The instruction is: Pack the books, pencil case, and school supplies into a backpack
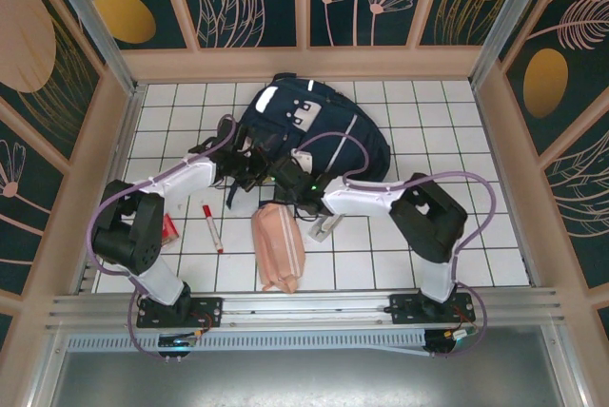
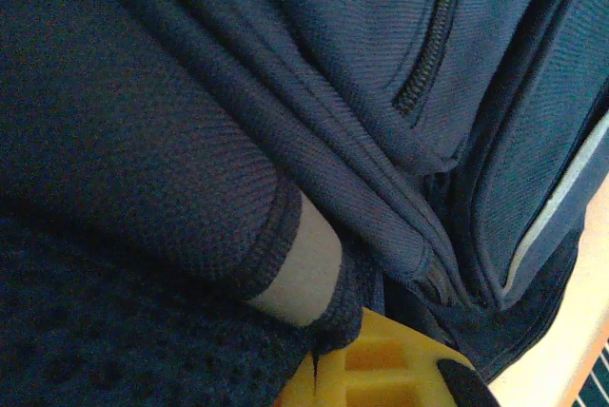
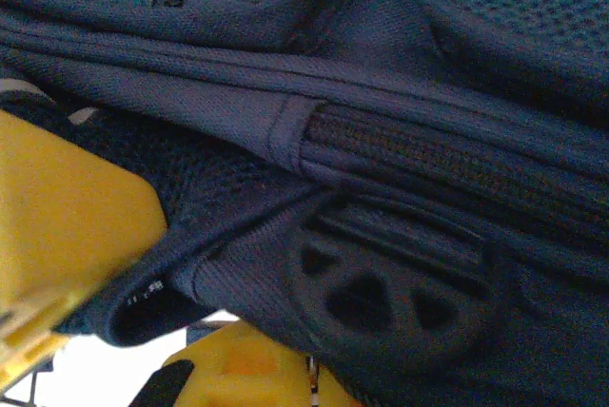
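Left tool [image 1: 252, 160], right tool [image 1: 284, 177] against backpack [image 1: 328, 131] edge, grip indiscernible; bare tiles [image 1: 457, 131] rightward.

Top camera: above and behind the arm bases, looking down on the tiled table [image 1: 400, 264] from well off
Left wrist camera: rides behind the left claw [image 1: 249, 167], nose almost against the backpack [image 1: 324, 136] just ahead of it
Right wrist camera: behind the right claw [image 1: 288, 182], equally close, a buckle [image 3: 381, 293] just beyond it
Shared: all three see the backpack's navy cloth

Left gripper [image 1: 245, 164] and right gripper [image 1: 285, 179] sink into backpack [image 1: 328, 136] folds, jaws unreadable; the left arm [image 1: 181, 182] half hides the red pack [image 1: 170, 227].
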